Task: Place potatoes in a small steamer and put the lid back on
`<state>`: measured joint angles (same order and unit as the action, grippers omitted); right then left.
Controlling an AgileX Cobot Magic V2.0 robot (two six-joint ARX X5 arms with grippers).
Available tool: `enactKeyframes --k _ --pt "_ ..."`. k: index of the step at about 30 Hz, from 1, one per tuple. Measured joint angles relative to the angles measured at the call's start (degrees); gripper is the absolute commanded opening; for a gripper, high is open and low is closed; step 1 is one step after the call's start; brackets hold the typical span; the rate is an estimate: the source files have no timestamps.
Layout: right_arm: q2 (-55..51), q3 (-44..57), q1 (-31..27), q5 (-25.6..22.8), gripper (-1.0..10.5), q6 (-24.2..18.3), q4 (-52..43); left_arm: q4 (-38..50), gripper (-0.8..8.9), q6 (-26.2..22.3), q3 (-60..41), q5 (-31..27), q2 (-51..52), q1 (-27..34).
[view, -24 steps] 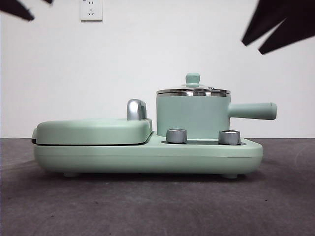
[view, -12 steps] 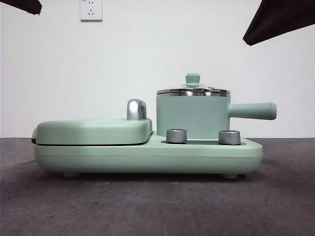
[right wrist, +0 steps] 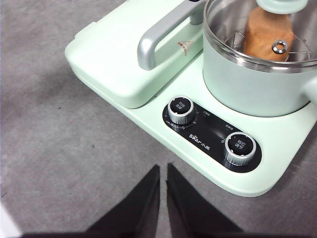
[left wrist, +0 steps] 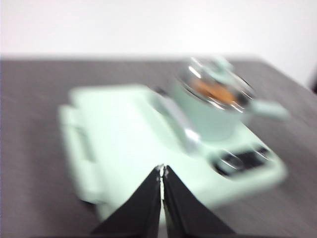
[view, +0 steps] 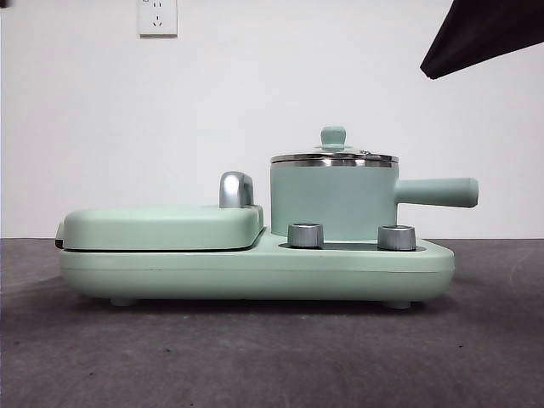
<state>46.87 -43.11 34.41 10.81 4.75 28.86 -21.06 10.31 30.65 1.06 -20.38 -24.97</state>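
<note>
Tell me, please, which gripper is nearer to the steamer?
Right, probably. The right gripper hangs above the table just in front of the control knobs below the steamer. The left gripper is off to the left of the grill plate.

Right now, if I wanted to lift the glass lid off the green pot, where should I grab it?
Probably by the little green knob in the middle of the lid, pinching it from straight above. It sticks up alone, while the lid lies flat, its rim on the steamer.

A dark grey, matte table [view: 272,357] carries one thing directly: a mint-green cooker base [view: 255,272], standing on short feet near the table's middle.
</note>
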Motion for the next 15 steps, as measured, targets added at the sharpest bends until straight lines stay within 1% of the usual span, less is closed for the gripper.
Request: enactKeyframes --k 3,6,8,11,15 --pt "0.0 0.0 0.0 0.0 0.2 0.0 0.0 5.3 0.06 -1.7 -8.5 -2.5 7.2 7.7" --pt "0.0 0.0 0.0 0.0 0.2 0.0 0.0 8.0 0.06 -3.3 -15.5 -3.0 13.2 14.4" --pt "0.0 0.0 0.0 0.0 0.2 0.0 0.0 9.8 0.06 -3.7 -19.0 -3.1 16.0 17.7" --pt "0.0 0.0 0.0 -0.1 0.2 0.0 0.0 10.2 0.06 -4.3 -23.3 -3.1 18.8 20.6" --pt "0.0 0.0 0.0 -0.1 0.2 0.0 0.0 11.3 0.06 -4.8 -27.5 -3.1 20.1 20.8"
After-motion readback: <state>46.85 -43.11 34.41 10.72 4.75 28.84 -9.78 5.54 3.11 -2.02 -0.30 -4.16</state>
